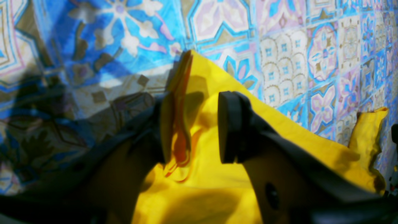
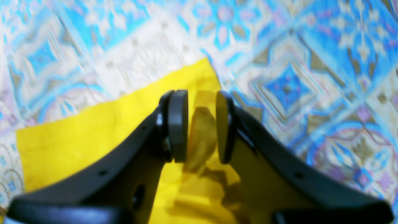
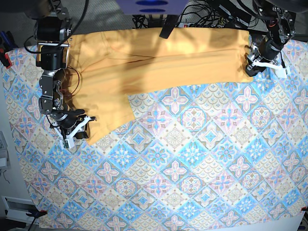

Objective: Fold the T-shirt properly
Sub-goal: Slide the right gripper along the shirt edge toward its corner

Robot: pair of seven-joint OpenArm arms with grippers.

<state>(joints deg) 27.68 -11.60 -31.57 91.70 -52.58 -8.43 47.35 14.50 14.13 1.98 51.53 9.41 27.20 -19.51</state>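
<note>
Yellow-orange cloth, the T-shirt (image 3: 159, 60) lies spread in a long band across the far part of the bench (image 3: 192, 183), flat on the blue-and-pink patterned tablecloth (image 3: 183, 159). One section hangs down from that band toward the near side, ending in a corner close to the right gripper (image 3: 79, 129).

At that corner, the right wrist view shows the right gripper (image 2: 202, 126) with its fingers (image 2: 178, 124) set slightly apart, the T-shirt (image 2: 93, 133) lying flat beneath them. Whether the pads actually press the cloth cannot be told.

At the opposite end of the T-shirt, the left gripper (image 3: 254, 65) sits on the shirt's edge. In the left wrist view the left gripper (image 1: 191, 127) has a raised, doubled hem of the T-shirt (image 1: 217, 174) lying against one finger, while the other finger (image 1: 231, 127) stands clear of it, so the fingers are parted. The tablecloth (image 1: 279, 46) shows beyond the shirt's edge.
</note>
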